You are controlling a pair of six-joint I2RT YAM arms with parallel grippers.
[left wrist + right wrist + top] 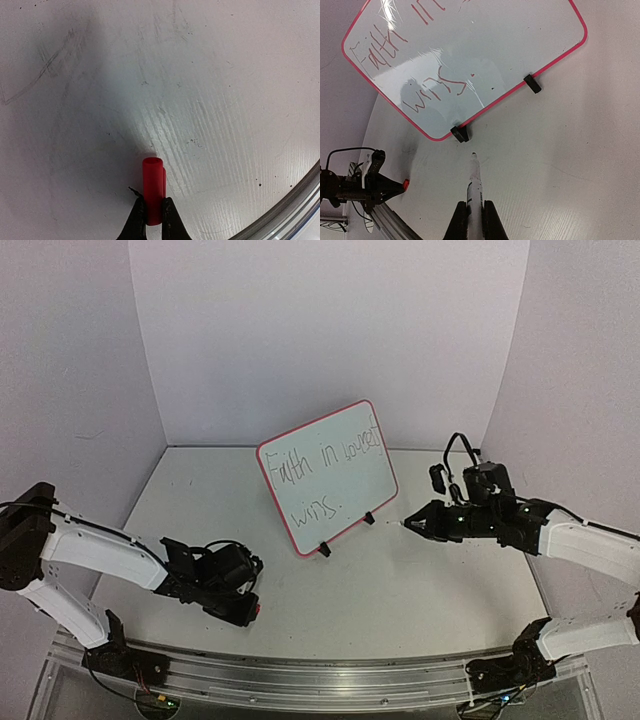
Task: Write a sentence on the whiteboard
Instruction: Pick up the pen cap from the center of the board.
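Note:
The whiteboard (330, 475) (465, 65), red-pink rimmed, stands tilted on two black clip feet (460, 133) at mid-table. The sentence (325, 465) runs in two lines, its lower word "wins." (435, 85) facing the right wrist view. My right gripper (425, 523) (475, 205) is shut on a white uncapped marker (474, 182), whose tip points at the table just short of the board's lower rim. My left gripper (250, 612) (153, 202) sits low at the front left, shut on a short red marker cap (153, 180) (259, 612), well away from the board.
A metal rail (320, 665) (295, 200) runs along the near table edge, close by the left gripper. White walls enclose the back and both sides. Faint dark scuff marks (50, 65) streak the tabletop.

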